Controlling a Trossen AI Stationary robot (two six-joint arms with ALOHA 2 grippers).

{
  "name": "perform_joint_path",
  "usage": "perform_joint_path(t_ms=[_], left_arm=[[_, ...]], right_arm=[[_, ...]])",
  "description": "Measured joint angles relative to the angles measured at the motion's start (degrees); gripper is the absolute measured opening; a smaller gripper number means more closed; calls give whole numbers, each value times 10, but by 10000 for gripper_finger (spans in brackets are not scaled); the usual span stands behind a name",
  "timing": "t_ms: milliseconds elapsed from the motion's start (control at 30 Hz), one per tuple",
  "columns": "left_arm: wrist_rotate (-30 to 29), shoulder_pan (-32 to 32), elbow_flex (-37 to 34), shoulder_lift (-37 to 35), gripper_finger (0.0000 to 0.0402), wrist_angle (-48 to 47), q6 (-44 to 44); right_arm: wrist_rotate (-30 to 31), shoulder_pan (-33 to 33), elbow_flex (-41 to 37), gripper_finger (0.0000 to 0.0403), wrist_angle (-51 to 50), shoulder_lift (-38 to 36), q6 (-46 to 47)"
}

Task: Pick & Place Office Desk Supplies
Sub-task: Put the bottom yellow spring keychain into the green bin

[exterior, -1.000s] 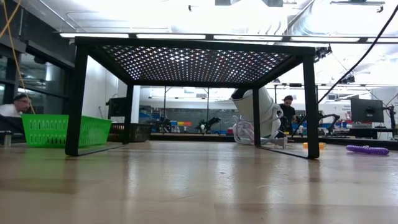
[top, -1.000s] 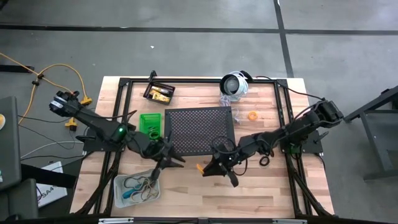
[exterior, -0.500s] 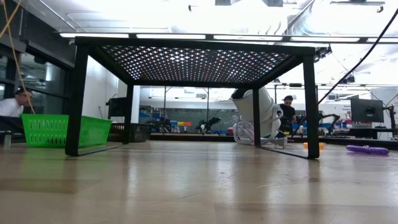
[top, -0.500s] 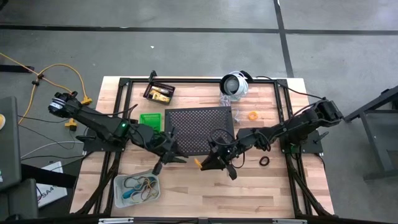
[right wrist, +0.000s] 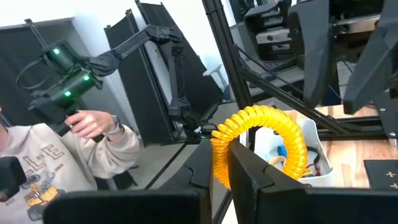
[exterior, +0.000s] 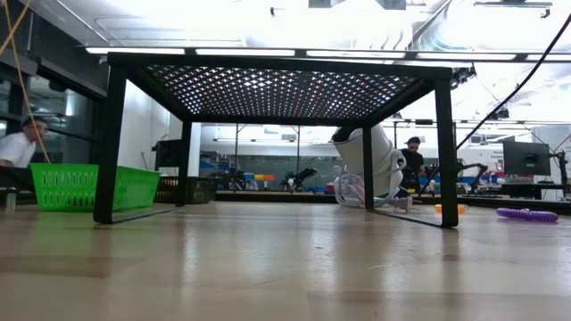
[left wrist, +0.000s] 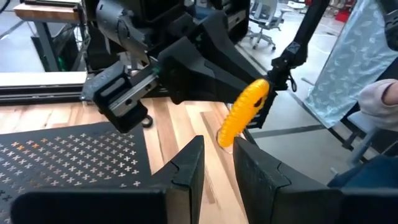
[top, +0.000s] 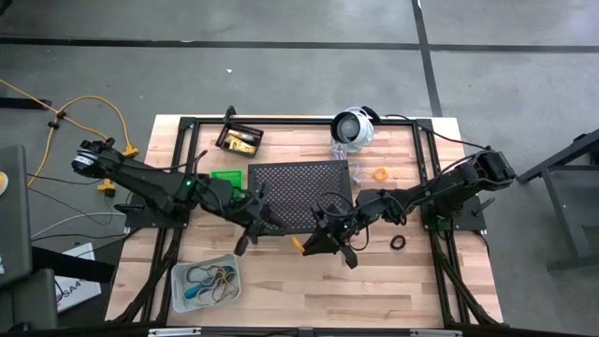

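Wooden tabletop (top: 281, 285): clear bin (top: 206, 284) of bands at front-left corner. Left gripper (top: 245, 236), fingers apart and empty, has lifted away toward the perforated stand (top: 299, 197). Right gripper (top: 318, 245) keeps pinching a yellow coiled loop (right wrist: 261, 140) near front-centre; handover looks likely

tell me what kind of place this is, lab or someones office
Most likely a robotics lab or workshop, not an office: a wooden table on a bare concrete floor, a person holding another robot arm, and monitors on benches behind.
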Motion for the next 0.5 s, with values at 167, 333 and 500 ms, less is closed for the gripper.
perform_joint_path(t_ms=[167,333,500], left_arm=[[51,14,0,0,82,13,0],[61,23,0,1,82,20,0],[96,36,0,26,82,39,0]], right_arm=[[-1,-8,0,21,0,0,-2],[-3,-14,0,21,0,0,-1],[-4,-14,0,21,0,0,-1]])
